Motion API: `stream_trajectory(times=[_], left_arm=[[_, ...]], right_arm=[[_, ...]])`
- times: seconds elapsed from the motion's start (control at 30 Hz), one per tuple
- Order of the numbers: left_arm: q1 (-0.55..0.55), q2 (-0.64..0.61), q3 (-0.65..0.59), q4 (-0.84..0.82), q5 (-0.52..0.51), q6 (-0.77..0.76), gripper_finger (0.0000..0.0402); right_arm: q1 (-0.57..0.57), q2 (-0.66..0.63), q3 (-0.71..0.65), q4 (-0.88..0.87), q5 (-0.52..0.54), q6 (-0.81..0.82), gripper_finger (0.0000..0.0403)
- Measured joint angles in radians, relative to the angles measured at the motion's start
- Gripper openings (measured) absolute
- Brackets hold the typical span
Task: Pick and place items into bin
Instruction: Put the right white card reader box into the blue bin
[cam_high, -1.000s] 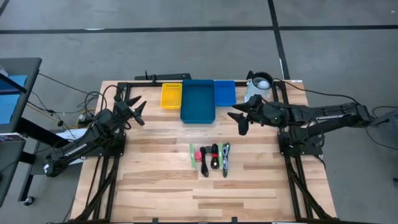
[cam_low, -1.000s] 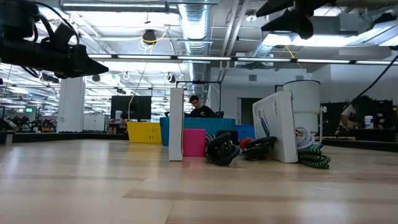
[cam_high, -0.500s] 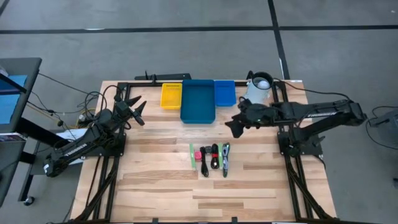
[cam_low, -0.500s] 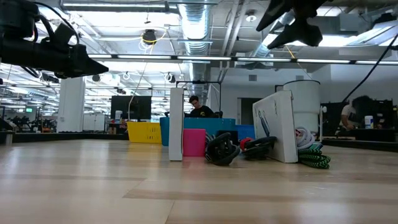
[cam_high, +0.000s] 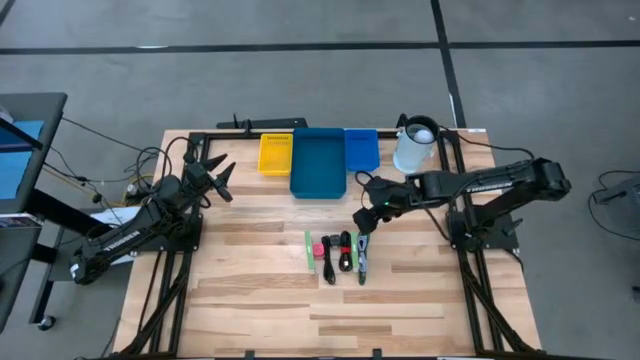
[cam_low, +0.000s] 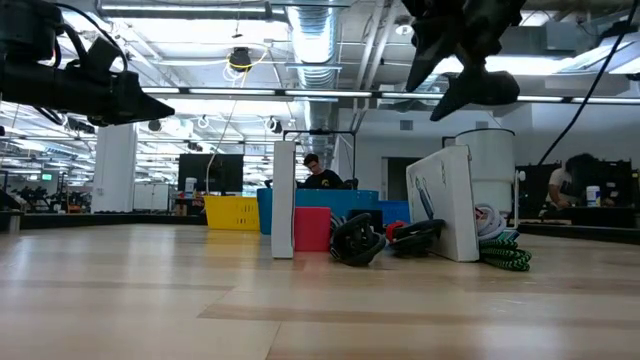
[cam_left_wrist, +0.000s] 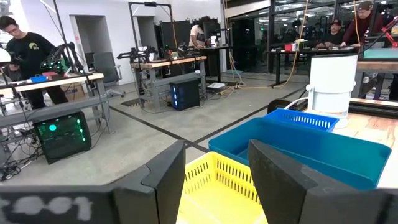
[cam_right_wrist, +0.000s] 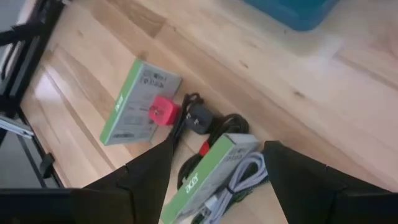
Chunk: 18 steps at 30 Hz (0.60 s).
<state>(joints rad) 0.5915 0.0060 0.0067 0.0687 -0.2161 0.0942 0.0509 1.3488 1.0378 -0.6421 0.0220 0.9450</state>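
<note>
The items lie in a short row on the wood, mid-table: a green-edged white packet (cam_high: 309, 251) (cam_right_wrist: 134, 99), a pink-red cube (cam_high: 318, 249) (cam_right_wrist: 163, 112), black coiled cables (cam_high: 337, 253) (cam_right_wrist: 208, 124), and a second packet with a cable (cam_high: 362, 254) (cam_right_wrist: 214, 177). In the low view the packets (cam_low: 283, 200) stand on edge. My right gripper (cam_high: 363, 220) (cam_right_wrist: 219, 146) (cam_low: 462, 70) hangs open above the row's right end, tilted down at it. My left gripper (cam_high: 228, 180) (cam_left_wrist: 216, 149) waits open, in the air near the yellow bin, at the table's left.
Three bins line the far edge: a yellow one (cam_high: 275, 153) (cam_left_wrist: 217, 193), a large blue one (cam_high: 319, 160) (cam_left_wrist: 311, 149) and a small blue one (cam_high: 361, 148). A white cylindrical jug (cam_high: 413, 145) (cam_low: 492, 170) stands to their right. People show in the room beyond.
My right gripper has swung from beside the jug toward the table's left and near edge and come down, tipping its fingers downward over the right end of the item row. The items have not moved.
</note>
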Motion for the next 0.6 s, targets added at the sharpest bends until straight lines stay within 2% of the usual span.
stream_trajectory(times=[0.27,0.6], left_arm=[[0.000,0.000,0.000,0.000,0.000,-0.001,0.0166],[0.000,0.000,0.000,0.000,0.000,-0.007,0.0166]], right_arm=[[0.000,0.000,0.000,-0.068,-0.027,0.078,0.0249],[0.000,0.000,0.012,-0.110,-0.150,0.181,0.0249]])
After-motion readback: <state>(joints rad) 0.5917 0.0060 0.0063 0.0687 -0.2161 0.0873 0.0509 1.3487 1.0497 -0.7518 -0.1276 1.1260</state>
